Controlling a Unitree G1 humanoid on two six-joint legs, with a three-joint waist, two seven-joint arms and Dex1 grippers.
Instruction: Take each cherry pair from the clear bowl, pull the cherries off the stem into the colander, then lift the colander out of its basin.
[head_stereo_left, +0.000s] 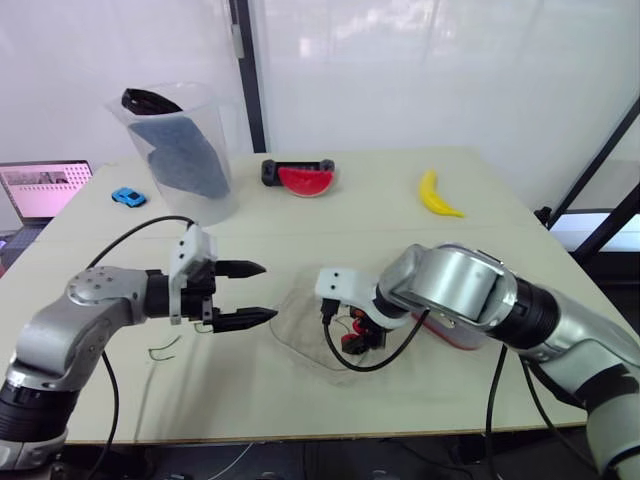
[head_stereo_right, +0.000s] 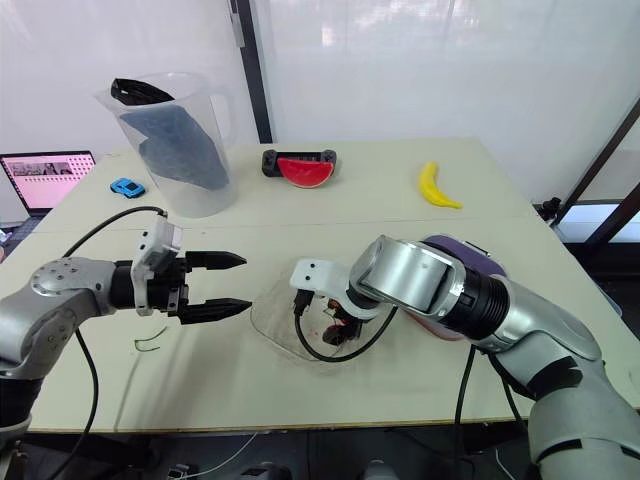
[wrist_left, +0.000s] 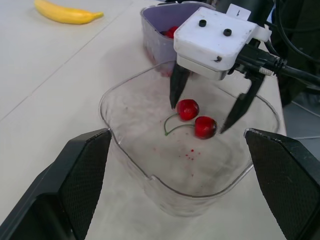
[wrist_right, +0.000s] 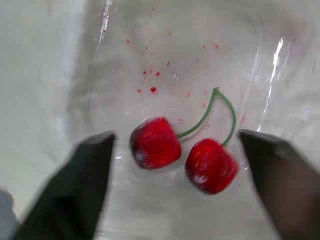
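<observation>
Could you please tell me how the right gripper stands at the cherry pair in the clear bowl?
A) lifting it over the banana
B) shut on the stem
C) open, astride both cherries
C: the right gripper is open in the clear bowl, a finger either side of the cherry pair.

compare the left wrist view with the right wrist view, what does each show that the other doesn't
Left wrist view adds the banana, the purple basin with red fruit inside, and the left end effector, open beside the bowl.

Right wrist view adds a look straight down, where the two stems meet at one green tip.

Both share the cherry pair lying in the clear bowl, red juice specks on its floor, and the right end effector, open with a finger on each side of the pair.
</observation>
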